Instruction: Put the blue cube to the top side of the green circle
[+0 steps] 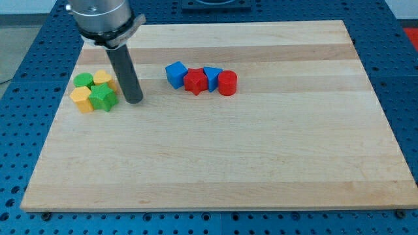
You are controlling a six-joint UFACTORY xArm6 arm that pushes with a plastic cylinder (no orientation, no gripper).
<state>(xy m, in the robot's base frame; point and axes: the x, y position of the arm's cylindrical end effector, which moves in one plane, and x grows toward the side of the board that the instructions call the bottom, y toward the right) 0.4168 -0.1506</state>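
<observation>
The blue cube (176,74) sits at the upper middle of the wooden board, at the left end of a row of blocks. The green circle (83,81) lies at the view's left, at the top left of a tight cluster. My tip (134,100) rests on the board just right of that cluster, close to the green star (102,98). The tip is left of and a little below the blue cube, with a clear gap between them.
The row right of the blue cube holds a red star (195,81), a blue triangle (212,77) and a red cylinder (227,83). The left cluster also holds a yellow heart (102,78) and a yellow hexagon (81,99). The board's left edge (53,130) is near the cluster.
</observation>
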